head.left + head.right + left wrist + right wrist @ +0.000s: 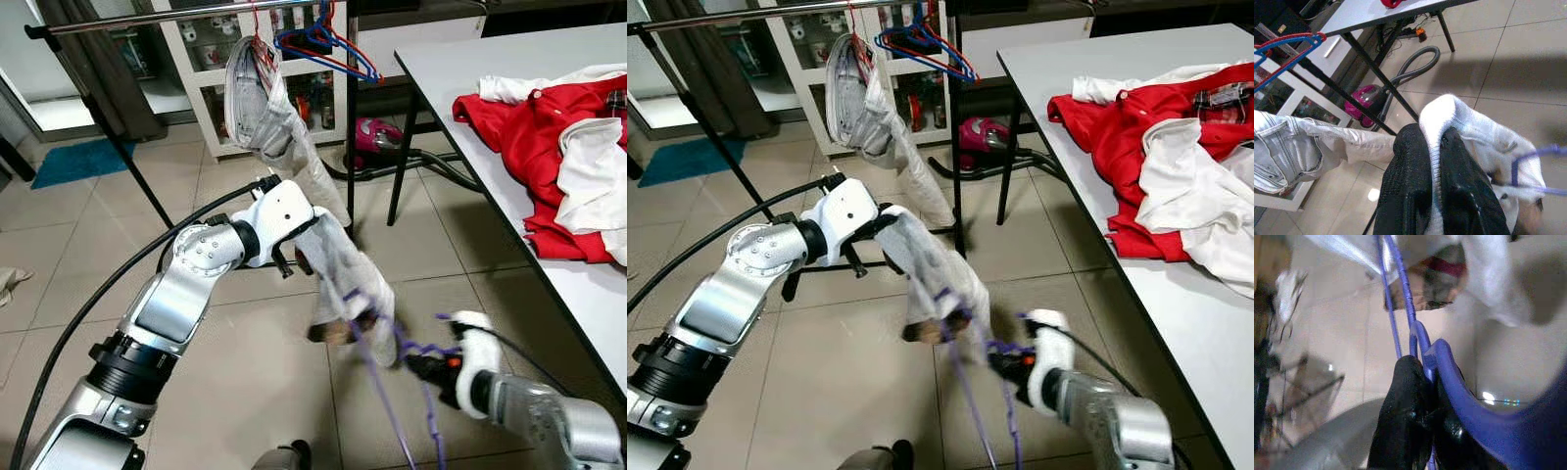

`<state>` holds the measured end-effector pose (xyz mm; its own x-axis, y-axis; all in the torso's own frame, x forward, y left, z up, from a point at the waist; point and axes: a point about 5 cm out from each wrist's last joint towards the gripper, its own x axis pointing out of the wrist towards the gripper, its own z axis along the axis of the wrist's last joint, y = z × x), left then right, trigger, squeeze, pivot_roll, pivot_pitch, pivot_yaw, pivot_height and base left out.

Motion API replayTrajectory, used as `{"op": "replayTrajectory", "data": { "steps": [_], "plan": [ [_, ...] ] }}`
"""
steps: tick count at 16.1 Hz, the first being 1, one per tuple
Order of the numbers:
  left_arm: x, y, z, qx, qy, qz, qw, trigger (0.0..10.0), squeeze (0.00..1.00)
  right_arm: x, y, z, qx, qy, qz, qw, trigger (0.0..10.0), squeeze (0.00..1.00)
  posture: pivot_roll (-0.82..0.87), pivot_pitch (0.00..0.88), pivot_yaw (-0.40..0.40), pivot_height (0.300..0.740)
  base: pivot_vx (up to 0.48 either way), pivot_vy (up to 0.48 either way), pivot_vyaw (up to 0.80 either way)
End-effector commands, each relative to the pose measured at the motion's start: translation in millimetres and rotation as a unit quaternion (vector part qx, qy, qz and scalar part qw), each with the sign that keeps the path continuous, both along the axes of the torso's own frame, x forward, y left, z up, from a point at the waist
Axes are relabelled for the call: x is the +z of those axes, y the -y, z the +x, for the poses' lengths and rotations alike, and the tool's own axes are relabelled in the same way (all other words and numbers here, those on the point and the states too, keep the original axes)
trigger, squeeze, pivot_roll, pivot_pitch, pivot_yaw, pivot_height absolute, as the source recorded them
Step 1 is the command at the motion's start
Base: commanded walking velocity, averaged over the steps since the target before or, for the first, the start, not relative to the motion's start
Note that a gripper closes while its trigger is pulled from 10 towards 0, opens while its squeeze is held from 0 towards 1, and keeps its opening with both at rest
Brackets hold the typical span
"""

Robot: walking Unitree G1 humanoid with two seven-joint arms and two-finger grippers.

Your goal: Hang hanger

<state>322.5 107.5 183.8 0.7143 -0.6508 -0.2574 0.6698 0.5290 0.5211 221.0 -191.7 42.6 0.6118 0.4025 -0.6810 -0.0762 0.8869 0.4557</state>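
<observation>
A purple hanger (392, 372) is beside a white garment (348, 279) low over the floor in front of me. My right gripper (423, 367) is shut on the hanger's neck, its black fingers (1410, 411) pinching the purple wire. My left gripper (304, 245) is shut on a fold of the white garment (1449, 122), its fingers (1410, 196) clamping the knit edge. Behind stands the clothes rail (176, 18) with pale jeans (265, 108) on a red hanger and blue and red empty hangers (328, 44).
A white table (490, 127) with red and white clothes (558, 147) runs along my right. A pink vacuum cleaner (372, 135) and its hose lie under it. A white cabinet (206, 88) stands behind the rail. A black cable (98, 304) trails beside my left arm.
</observation>
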Motion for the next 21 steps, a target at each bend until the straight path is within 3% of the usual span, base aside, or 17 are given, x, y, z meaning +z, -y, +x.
{"op": "replayTrajectory", "data": {
  "steps": [1, 8, 11, 13, 15, 18, 21],
  "plan": [
    [4.2, -4.1, 2.4, 0.016, 0.015, 0.000, 1.000, 10.0, 0.00, 0.4, 5.0, 0.8, -0.030, -0.008, 0.005, 0.999, 10.0, 0.00, 0.04, 0.104, 0.097, 0.740, 0.000, 0.000, 0.00],
    [-15.8, -2.8, -4.9, 0.034, 0.024, 0.014, 0.999, 10.0, 0.00, 13.2, 23.2, 6.0, -0.172, -0.047, 0.090, 0.980, 10.0, 0.00, 0.00, 0.101, 0.057, 0.740, 0.000, 0.000, 0.00],
    [-18.4, 2.1, -8.1, 0.027, 0.034, 0.012, 0.999, 10.0, 0.00, 27.2, 23.6, 20.8, -0.227, -0.021, 0.120, 0.966, 10.0, 0.00, 0.01, 0.092, 0.050, 0.740, 0.000, 0.000, 0.00],
    [-36.3, 12.4, -18.2, 0.004, 0.007, 0.001, 1.000, 10.0, 0.00, 42.5, 9.3, 54.2, -0.305, 0.021, 0.211, 0.929, 10.0, 0.00, 0.02, 0.081, 0.054, 0.740, 0.000, 0.000, 0.00],
    [-49.9, 17.6, -24.2, -0.006, 0.000, 0.001, 1.000, 10.0, 0.00, 55.6, -10.9, 74.3, -0.301, 0.044, 0.246, 0.920, 10.0, 0.00, 0.03, 0.074, 0.063, 0.740, 0.000, 0.000, 0.00],
    [-52.1, 24.9, -30.6, -0.016, -0.003, -0.033, 0.999, 10.0, 0.00, 81.1, -29.2, 90.8, -0.312, 0.101, 0.258, 0.909, 10.0, 0.00, 0.06, 0.061, 0.067, 0.740, 0.000, 0.000, 0.00],
    [-48.7, 26.1, -39.2, -0.039, -0.019, -0.087, 0.995, 10.0, 0.00, 94.1, -19.4, 105.8, -0.374, 0.157, 0.204, 0.891, 10.0, 0.00, 0.07, 0.047, 0.081, 0.740, 0.000, 0.000, 0.00]
  ]
}}
